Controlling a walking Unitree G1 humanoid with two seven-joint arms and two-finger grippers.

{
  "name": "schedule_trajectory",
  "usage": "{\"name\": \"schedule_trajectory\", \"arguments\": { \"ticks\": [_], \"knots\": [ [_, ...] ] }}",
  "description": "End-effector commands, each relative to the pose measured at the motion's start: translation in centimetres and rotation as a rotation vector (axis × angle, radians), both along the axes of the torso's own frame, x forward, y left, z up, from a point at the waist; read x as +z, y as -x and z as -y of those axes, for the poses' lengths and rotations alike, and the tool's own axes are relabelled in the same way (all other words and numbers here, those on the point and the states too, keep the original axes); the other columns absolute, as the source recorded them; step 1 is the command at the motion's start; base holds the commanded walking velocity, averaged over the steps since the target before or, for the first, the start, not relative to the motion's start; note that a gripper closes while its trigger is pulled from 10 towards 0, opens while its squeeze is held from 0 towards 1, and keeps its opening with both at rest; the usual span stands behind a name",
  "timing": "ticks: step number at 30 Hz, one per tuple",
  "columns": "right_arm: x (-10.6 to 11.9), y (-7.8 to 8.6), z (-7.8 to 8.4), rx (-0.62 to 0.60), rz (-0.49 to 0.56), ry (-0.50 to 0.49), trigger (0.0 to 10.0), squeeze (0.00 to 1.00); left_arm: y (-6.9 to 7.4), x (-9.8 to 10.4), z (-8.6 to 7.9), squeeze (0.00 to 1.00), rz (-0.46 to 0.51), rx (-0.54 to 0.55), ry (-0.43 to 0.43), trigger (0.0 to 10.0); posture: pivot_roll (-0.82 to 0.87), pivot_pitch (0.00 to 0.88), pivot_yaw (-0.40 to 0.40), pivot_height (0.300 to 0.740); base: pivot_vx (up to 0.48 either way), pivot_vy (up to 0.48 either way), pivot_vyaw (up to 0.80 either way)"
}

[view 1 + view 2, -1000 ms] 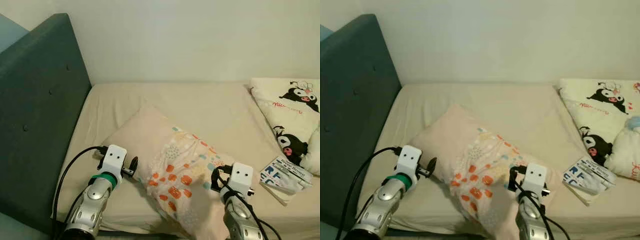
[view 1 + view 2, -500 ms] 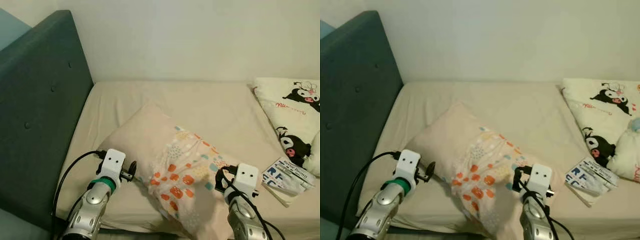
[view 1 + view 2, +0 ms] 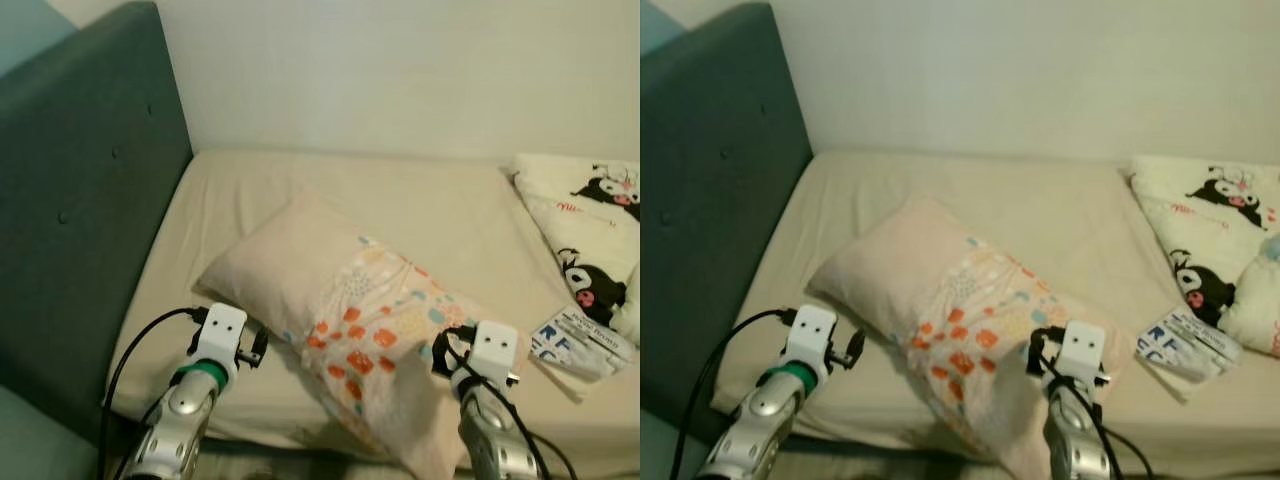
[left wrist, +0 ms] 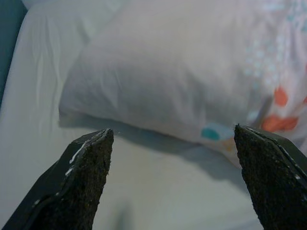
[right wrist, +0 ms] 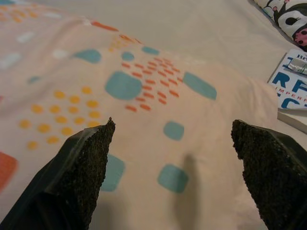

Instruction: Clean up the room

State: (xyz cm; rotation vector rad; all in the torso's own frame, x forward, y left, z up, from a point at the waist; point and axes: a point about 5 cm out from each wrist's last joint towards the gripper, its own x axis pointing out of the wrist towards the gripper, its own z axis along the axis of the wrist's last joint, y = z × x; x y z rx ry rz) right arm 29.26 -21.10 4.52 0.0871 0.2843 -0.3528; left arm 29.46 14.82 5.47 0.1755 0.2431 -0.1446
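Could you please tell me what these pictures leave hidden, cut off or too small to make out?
- Book: its cover print is too small to read in the eye views, and the right wrist view's edge cuts it off.
- Cartoon blanket: cut off by the right edge of both eye views.
- Pillow: its near lower corner hangs past the mattress edge, in shadow.
- Right gripper: in the eye views, the white wrist housing hides its fingers.

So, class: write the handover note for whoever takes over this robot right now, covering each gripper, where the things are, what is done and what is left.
Left gripper: open, holding nothing, at the near left edge of the pillow.
Right gripper: open, holding nothing, over the pillow's patterned near right end.
Pillow lies askew across the bed, its patterned end overhanging the near edge.
Book and cartoon-print blanket lie to the right.
Done: nothing visibly tidied.
Left: probably set the pillow by the headboard, then clear the book.
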Motion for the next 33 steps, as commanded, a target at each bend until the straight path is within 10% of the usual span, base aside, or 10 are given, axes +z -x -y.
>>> {"name": "schedule_trajectory", "arguments": {
  "ticks": [1, 13, 19, 33],
  "knots": [
    [-0.2, 0.1, 1.0, -0.028, -0.015, 0.008, 10.0, 0.00, 0.1, -0.3, 0.2, 0.00, -0.018, 0.001, 0.003, 10.0, 0.12, 0.004, 0.032, 0.622, 0.000, 0.000, 0.00],
    [1.9, -1.8, 4.6, -0.055, -0.017, 0.135, 10.0, 0.00, 0.1, -0.3, -1.3, 0.00, -0.007, 0.056, -0.018, 10.0, 0.12, 0.000, 0.034, 0.622, 0.000, 0.000, 0.00],
    [1.1, -1.3, 7.8, -0.054, -0.189, 0.265, 10.0, 0.00, 0.6, -0.6, -2.7, 0.00, -0.015, 0.101, -0.023, 10.0, 0.12, 0.000, 0.020, 0.622, 0.000, 0.000, 0.00],
    [-1.1, -2.0, 3.7, 0.429, -0.398, 0.362, 10.0, 0.00, 0.5, 0.3, -6.1, 0.00, -0.003, 0.164, -0.066, 10.0, 0.13, 0.003, 0.016, 0.622, 0.000, 0.000, 0.00]
  ]
}}
